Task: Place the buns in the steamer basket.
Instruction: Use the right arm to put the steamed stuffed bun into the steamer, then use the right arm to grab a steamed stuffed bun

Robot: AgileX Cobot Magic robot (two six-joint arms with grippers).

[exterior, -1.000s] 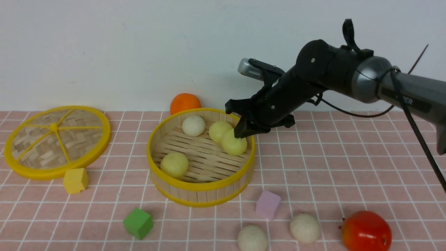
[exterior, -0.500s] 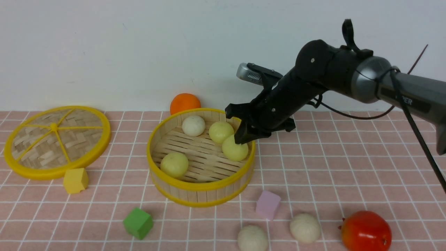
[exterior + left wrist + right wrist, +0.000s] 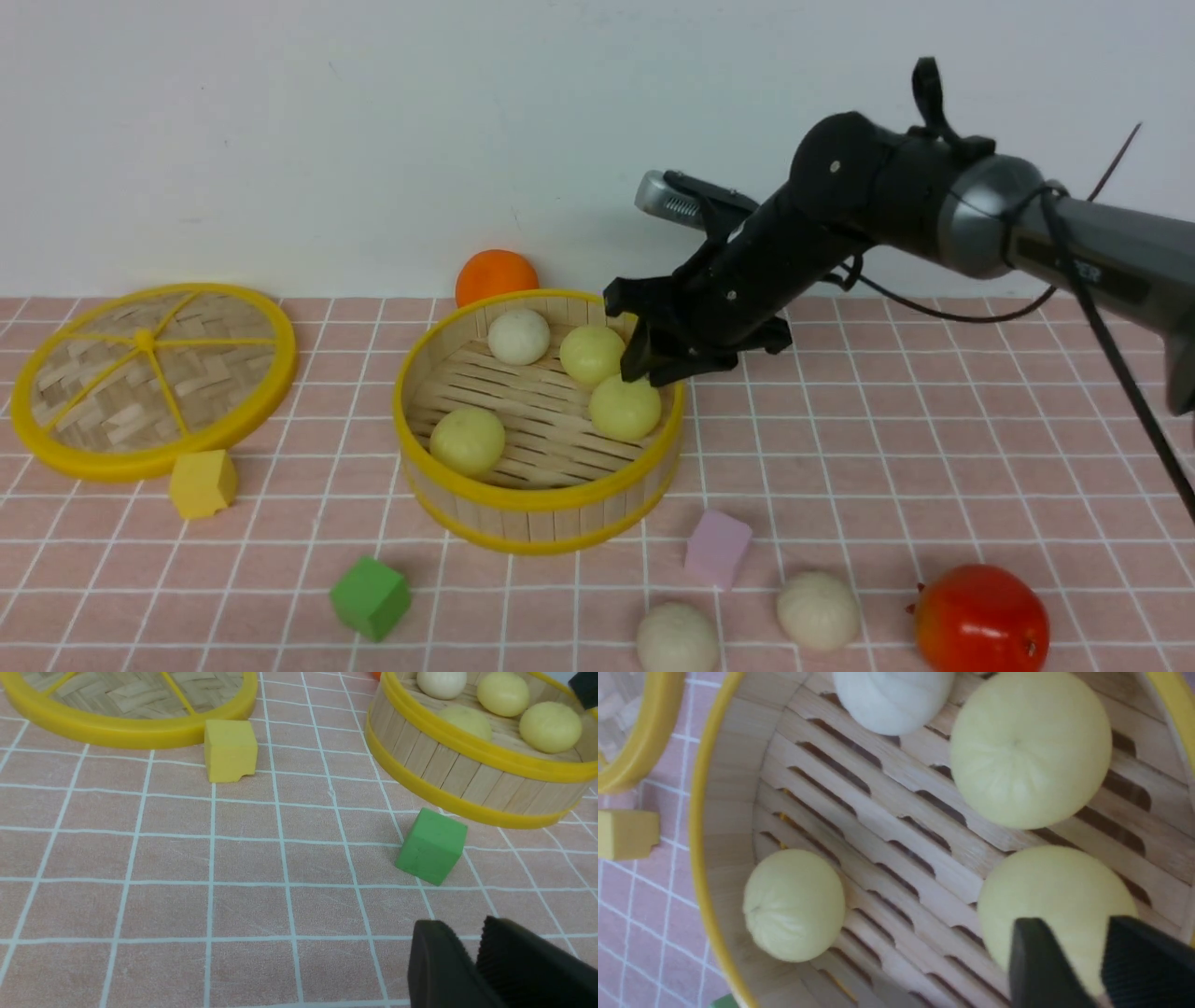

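Random stuff on the pink tiled counter (image 3: 934, 448): woven lid (image 3: 154, 378) far left, yellow block (image 3: 202, 483) beside it, green cube (image 3: 371, 597), lilac cube (image 3: 717, 549), orange (image 3: 496, 276) at back, red fruit (image 3: 980, 620) front-right.

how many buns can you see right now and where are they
6. In the steamer basket: back white bun, back yellow bun, right yellow bun, left yellow bun. On the table out front: near white bun and right white bun. None looks hidden.

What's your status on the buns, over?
Empty, jaws apart: right gripper over basket, left gripper low over mat. Four buns in, two buns out front. Pink cube between them and basket.
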